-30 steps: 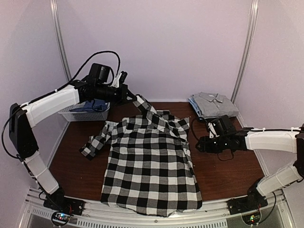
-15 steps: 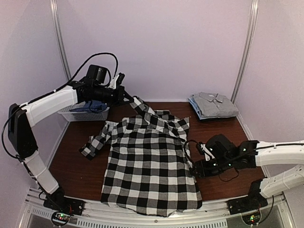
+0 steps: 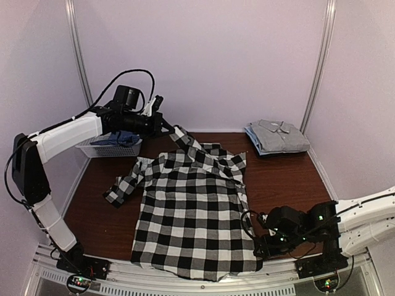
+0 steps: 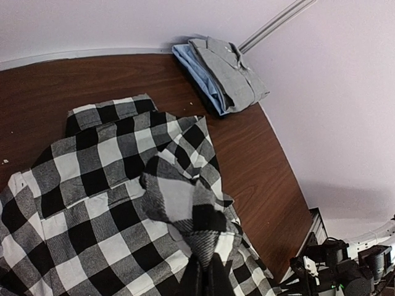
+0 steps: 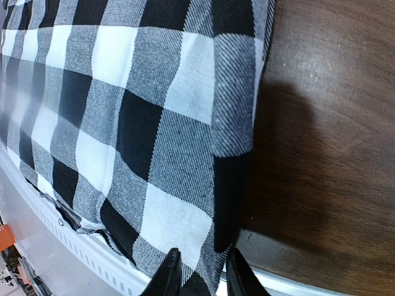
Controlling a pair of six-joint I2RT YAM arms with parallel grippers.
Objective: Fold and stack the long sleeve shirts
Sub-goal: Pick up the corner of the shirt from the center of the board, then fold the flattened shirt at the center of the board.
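The black-and-white checked shirt (image 3: 194, 209) lies spread flat on the brown table (image 3: 284, 179), collar toward the back. My left gripper (image 3: 165, 126) is shut on the shirt's right sleeve (image 4: 179, 203), holding it up above the collar; the cloth bunches at my left gripper (image 4: 203, 274) in the wrist view. My right gripper (image 3: 258, 245) is low at the shirt's near right hem corner (image 5: 234, 135). In its wrist view my right gripper (image 5: 200, 274) has its fingers a little apart, with the hem edge between them. A folded grey shirt (image 3: 278, 132) lies on a light blue one (image 4: 197, 71) at the back right.
A white basket (image 3: 108, 148) holding blue cloth (image 3: 123, 139) stands at the back left. The shirt's other sleeve (image 3: 123, 185) lies out to the left. The table's near metal rail (image 5: 74, 246) runs right under the hem.
My right arm has swung from the table's middle right down to the shirt's near right hem corner, and its jaws have narrowed. The left gripper still holds the sleeve up, almost unmoved.
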